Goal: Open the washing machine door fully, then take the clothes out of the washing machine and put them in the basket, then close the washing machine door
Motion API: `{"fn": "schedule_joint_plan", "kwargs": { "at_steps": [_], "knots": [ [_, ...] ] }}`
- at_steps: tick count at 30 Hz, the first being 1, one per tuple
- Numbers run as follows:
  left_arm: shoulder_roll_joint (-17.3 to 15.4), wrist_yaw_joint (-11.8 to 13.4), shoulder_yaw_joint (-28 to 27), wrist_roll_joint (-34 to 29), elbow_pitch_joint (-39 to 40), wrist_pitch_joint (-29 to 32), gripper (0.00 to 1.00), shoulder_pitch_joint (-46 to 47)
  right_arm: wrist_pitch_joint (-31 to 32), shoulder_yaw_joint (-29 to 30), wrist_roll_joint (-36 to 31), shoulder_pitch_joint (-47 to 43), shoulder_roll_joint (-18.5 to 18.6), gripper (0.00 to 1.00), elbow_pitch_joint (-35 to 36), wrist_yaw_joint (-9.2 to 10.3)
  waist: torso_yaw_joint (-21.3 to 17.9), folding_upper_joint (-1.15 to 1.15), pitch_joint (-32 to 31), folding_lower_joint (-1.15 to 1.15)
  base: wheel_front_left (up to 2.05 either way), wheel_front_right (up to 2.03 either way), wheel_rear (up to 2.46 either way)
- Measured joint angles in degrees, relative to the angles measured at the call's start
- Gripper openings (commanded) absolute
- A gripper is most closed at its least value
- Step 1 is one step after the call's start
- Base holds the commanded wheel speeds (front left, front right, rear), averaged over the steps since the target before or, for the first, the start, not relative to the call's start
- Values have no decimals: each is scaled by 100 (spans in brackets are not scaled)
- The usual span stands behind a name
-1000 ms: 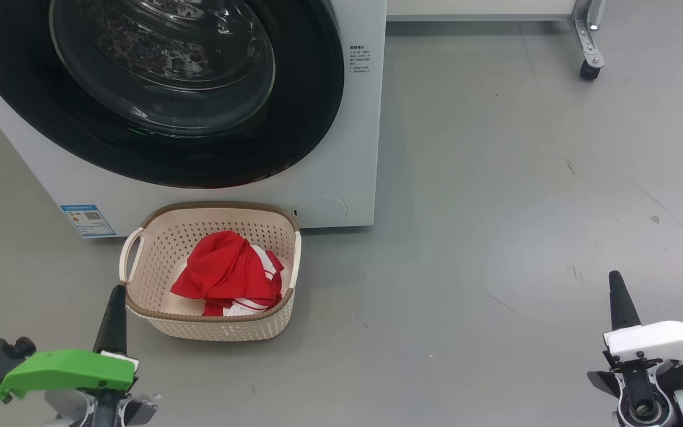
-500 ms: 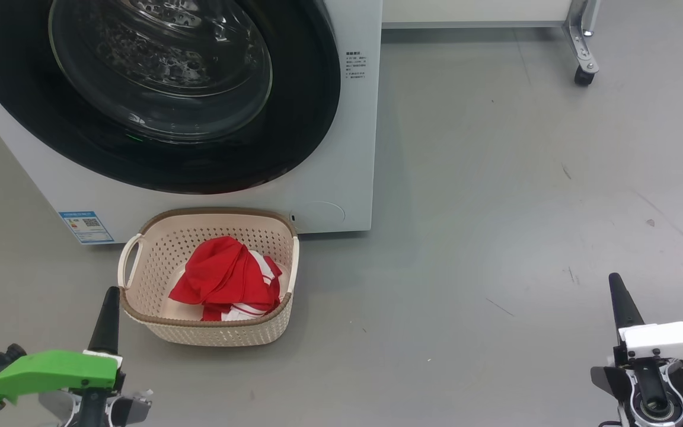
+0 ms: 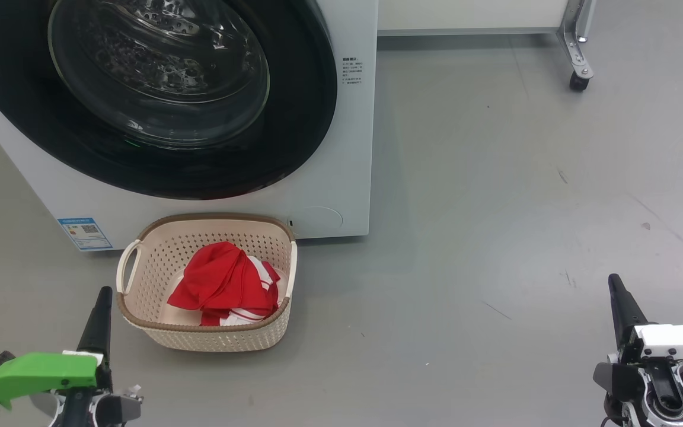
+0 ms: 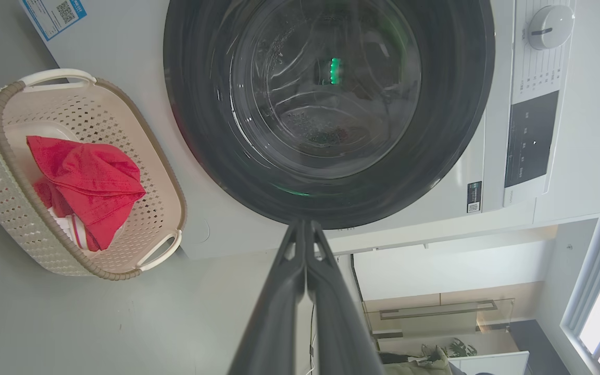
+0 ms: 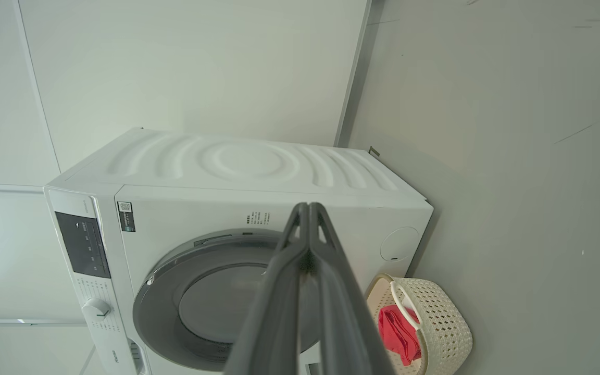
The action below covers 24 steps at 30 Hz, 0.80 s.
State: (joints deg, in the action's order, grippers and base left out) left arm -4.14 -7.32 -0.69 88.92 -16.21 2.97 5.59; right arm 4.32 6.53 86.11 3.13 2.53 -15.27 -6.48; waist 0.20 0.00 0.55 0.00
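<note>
Head view pretty much tells it: the big white front-loading washing machine (image 3: 341,178) has its round door with the glossy black rim and bulging glass window (image 3: 158,89) lying flat against the front. It looks flush in the right wrist view too, so I'd call it shut. The small cream perforated plastic basket with the brown rim (image 3: 223,339) sits on the grey floor (image 3: 495,237) just in front of the machine's bottom edge, right under the door, with its long side running along the machine's front. The bright red clothes with white stripes (image 3: 223,281) are bunched up inside it. I can't make out anything red in the drum through the glass, so my guess is the job's basically done. Left tool (image 3: 103,293) is pinched closed on nothing, out in front of the machine and a bit farther from it than the basket is, fingers pointing at the machine. Right tool (image 3: 614,280) is also closed and empty, well off past the machine's right-hand edge. So if the door wants one last push, it lies ahead of and above the left tool, which is clearly the nearer arm.
</note>
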Motion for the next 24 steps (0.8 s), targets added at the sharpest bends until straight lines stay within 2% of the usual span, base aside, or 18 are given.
{"fn": "schedule_joint_plan", "kwargs": {
  "at_steps": [7, 24],
  "knots": [
    [24, 0, -123, 428, 12, 109, 0, -1, 162, 76, 570, 17, -11, 0, -40, -47, -21, 0, -40, 0, 0, 0, 0],
    [37, 0, -134, 523, 21, 110, 0, -1, 167, 81, 582, 20, -16, 0, -43, -47, -20, 0, -39, 0, 0, 0, 0]
  ]
}}
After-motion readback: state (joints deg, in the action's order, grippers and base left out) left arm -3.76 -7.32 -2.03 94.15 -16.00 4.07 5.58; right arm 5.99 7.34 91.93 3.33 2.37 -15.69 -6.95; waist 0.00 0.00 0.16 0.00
